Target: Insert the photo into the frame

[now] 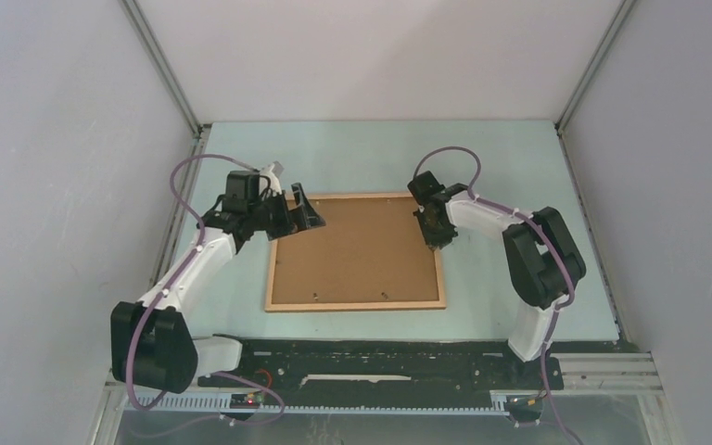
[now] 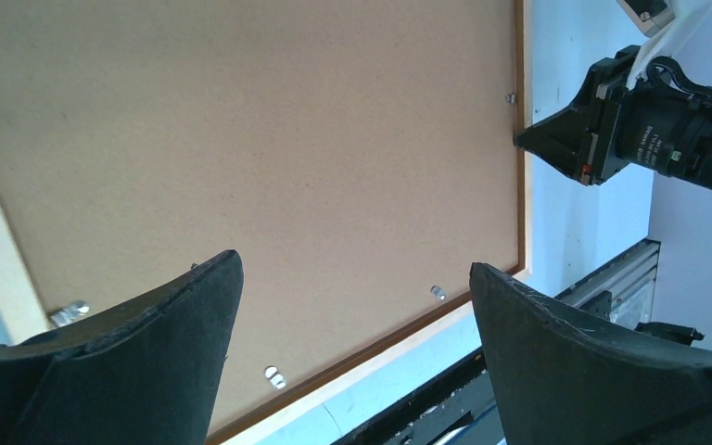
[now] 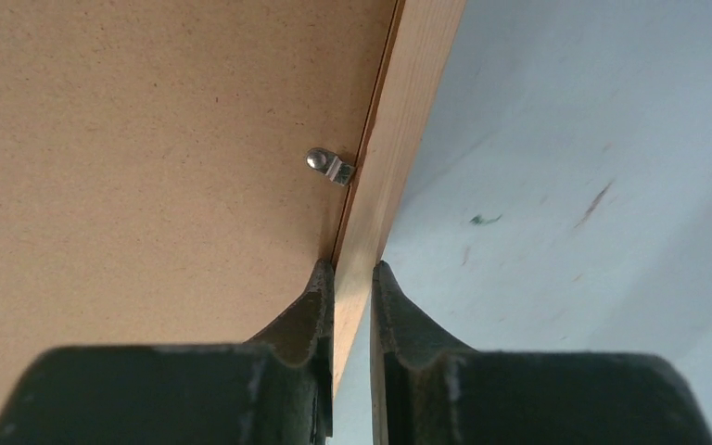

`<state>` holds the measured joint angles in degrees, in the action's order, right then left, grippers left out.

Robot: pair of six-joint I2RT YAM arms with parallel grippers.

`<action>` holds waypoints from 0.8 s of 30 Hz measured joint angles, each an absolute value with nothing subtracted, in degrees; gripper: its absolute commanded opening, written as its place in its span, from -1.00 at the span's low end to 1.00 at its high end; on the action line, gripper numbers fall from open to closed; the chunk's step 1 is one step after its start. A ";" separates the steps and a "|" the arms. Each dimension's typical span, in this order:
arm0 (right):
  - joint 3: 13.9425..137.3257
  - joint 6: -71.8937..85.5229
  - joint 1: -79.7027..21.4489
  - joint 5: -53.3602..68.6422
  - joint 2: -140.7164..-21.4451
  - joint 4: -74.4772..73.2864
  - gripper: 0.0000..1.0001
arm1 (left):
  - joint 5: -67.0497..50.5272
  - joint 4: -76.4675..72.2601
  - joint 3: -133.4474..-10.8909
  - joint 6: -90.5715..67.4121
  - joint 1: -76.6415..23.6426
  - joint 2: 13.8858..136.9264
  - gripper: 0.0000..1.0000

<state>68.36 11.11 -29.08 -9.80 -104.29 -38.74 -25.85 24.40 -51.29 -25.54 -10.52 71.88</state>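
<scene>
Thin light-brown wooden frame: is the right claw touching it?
Touching: the right wrist view shows the right gripper pinching the thin wooden frame, no gap either side.

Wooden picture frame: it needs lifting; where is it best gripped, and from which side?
On the thin light-brown wooden picture frame, probably grip the right rail from above. It lies flat; only a narrow rail fits between fingers, one over the brown backing board, one outside, as the right gripper shows.

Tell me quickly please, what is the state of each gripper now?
Left gripper: open, holding nothing, above the backing board.
Right gripper: closed on the frame, at its edge rail.
</scene>
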 measured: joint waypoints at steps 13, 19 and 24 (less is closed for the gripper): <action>78.39 -14.48 -25.93 -20.27 -113.84 -28.14 0.11 | -25.21 22.81 -50.43 -26.06 -6.55 71.40 1.00; 84.53 -15.11 -25.54 -27.31 -115.74 -29.10 0.79 | -26.30 21.69 -50.46 -29.71 -5.80 74.30 1.00; 87.09 -6.68 -26.79 -31.00 -114.72 -33.52 0.80 | -27.59 18.65 -50.85 -35.70 -5.80 78.11 1.00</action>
